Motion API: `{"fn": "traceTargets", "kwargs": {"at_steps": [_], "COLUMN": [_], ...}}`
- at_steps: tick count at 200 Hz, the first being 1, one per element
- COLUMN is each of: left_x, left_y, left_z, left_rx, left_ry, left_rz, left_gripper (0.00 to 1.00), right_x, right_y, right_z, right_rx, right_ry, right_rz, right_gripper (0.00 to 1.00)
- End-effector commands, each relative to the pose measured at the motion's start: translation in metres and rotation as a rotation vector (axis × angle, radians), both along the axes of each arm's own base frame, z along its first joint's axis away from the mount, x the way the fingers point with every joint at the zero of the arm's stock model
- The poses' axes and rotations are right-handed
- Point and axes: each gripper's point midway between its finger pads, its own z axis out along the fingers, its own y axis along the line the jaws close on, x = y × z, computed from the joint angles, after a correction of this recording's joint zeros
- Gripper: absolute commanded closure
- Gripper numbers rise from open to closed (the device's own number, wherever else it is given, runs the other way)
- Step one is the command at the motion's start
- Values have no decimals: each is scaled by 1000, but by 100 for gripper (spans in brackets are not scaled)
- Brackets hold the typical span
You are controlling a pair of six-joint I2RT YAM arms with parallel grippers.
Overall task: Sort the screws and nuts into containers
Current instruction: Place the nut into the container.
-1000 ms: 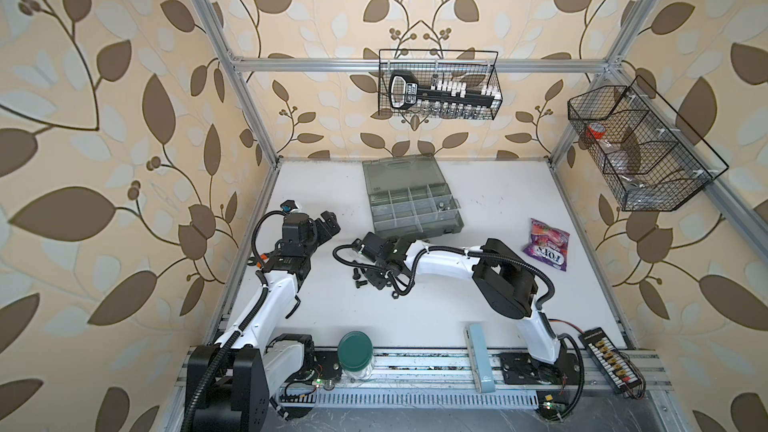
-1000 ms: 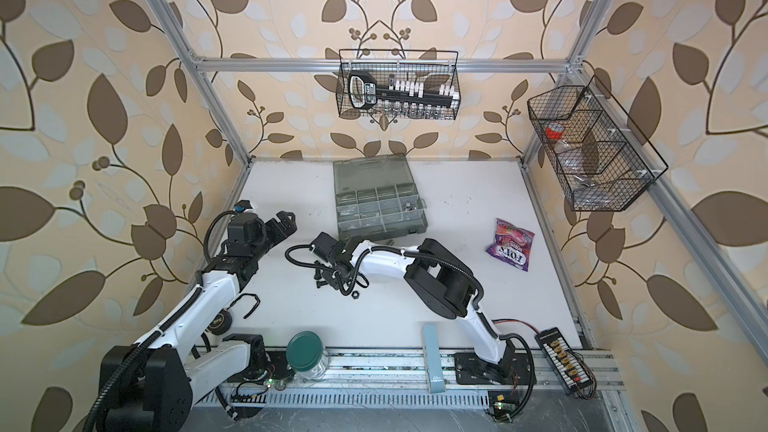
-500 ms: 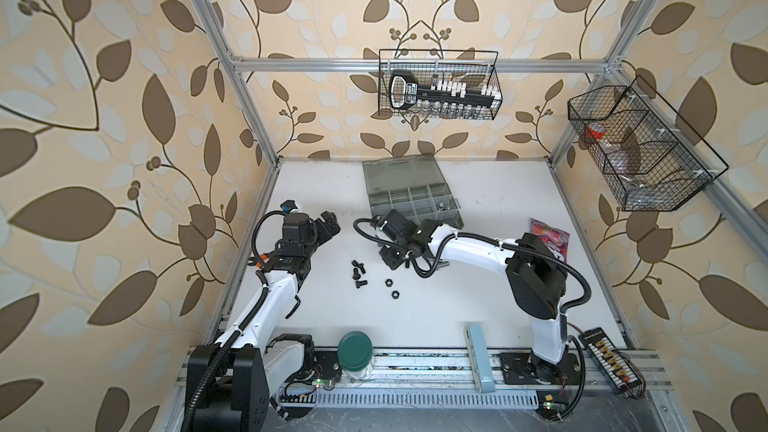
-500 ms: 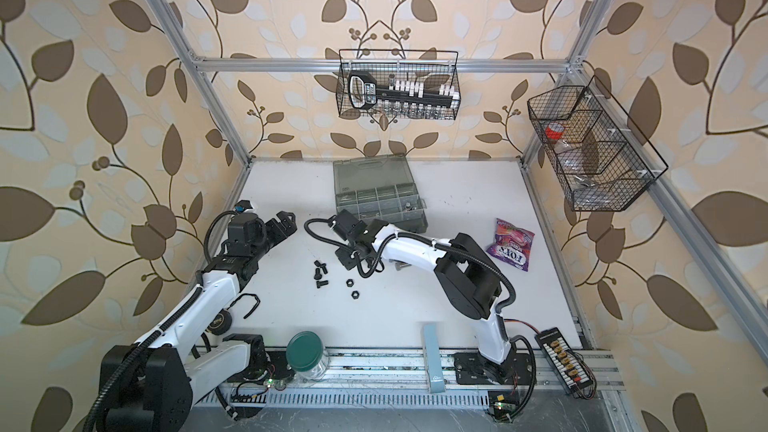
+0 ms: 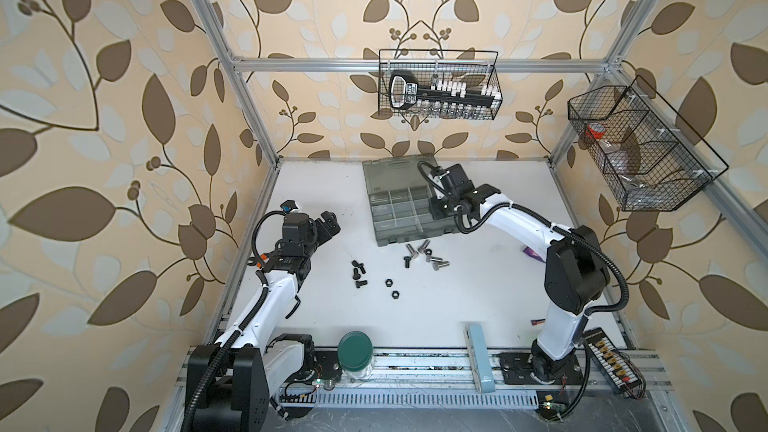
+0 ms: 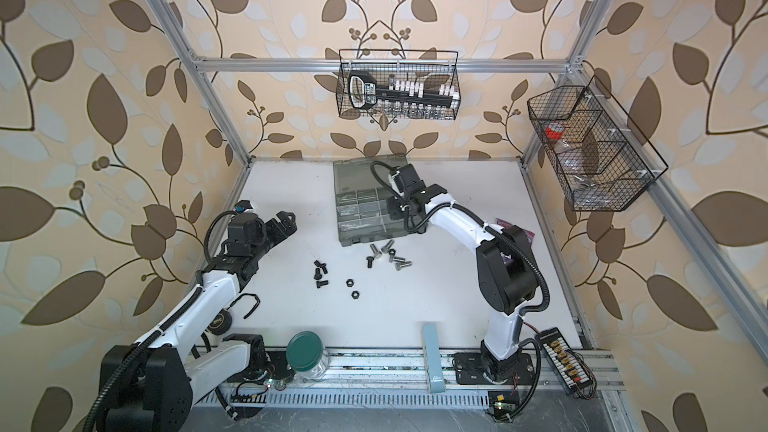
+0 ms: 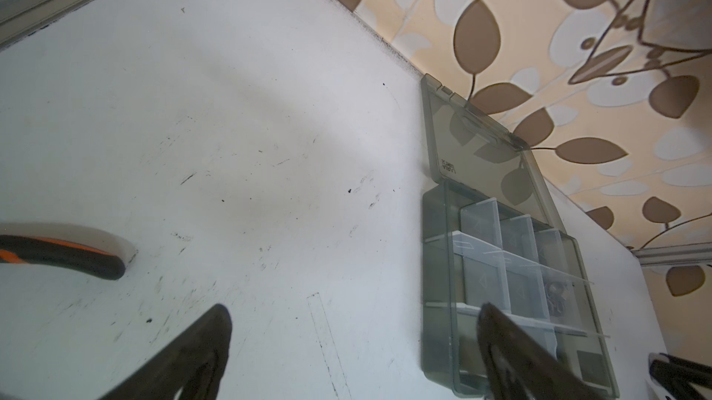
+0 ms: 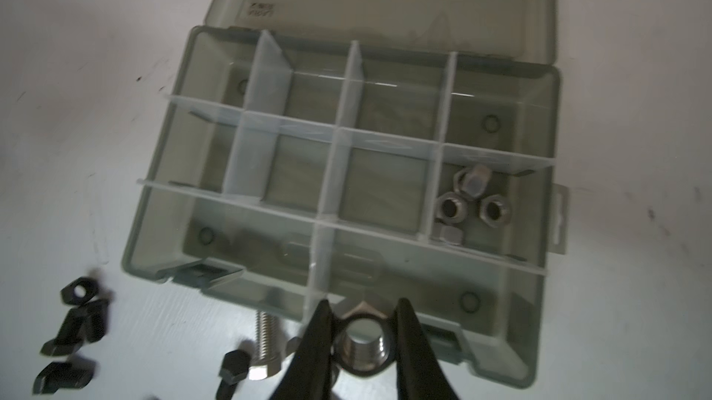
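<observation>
- Two arms show in both top views. The left pincer point(image 5: 330, 224) hangs spread above bare tabletop point(image 5: 478, 292), and the right pincer point(image 5: 439, 211) sits over the open organizer case point(image 5: 388, 217).
- Silver screws point(image 5: 424, 246) lie loose just in front of the case. Black screws point(image 6: 322, 283) and two black nuts point(image 6: 350, 282) lie nearer the left arm.
- Left wrist: the fingers point(image 7: 215, 325) stand wide apart with nothing between them. The case point(image 7: 443, 263) is beyond one tip.
- Right wrist: the right pincer point(image 8: 362, 325) pinches a silver nut point(image 8: 362, 348) above the case edge opposite the lid. Several silver nuts point(image 8: 466, 201) rest in the end compartment point(image 8: 539, 201) of the middle row.
</observation>
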Motion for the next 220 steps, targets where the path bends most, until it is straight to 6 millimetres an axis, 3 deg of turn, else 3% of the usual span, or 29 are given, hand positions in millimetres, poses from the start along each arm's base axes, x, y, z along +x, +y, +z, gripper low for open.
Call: {"fn": "traceTargets", "kwargs": {"at_steps": [1,38,151,220], "left_x": [8,8,7,5], "left_y": [2,1,1,3], "left_z": [26,27,27,29], "left_rx": [-1,-2,1,-1], "left_ry": [-65,-65,-59,-47], "left_rz": [2,-2,-4,6], "left_gripper": [1,1,1,1], "right_x": [12,36,66,67], "right_y": [-20,-43,-42,-43], "right_z": [-7,-21,-55,-67], "right_rx": [12,-4,-45,-60], "right_ry": [12,28,53,73], "right_rz": [-56,-118,-141,-138], "right_gripper": [89,89,86,66]}}
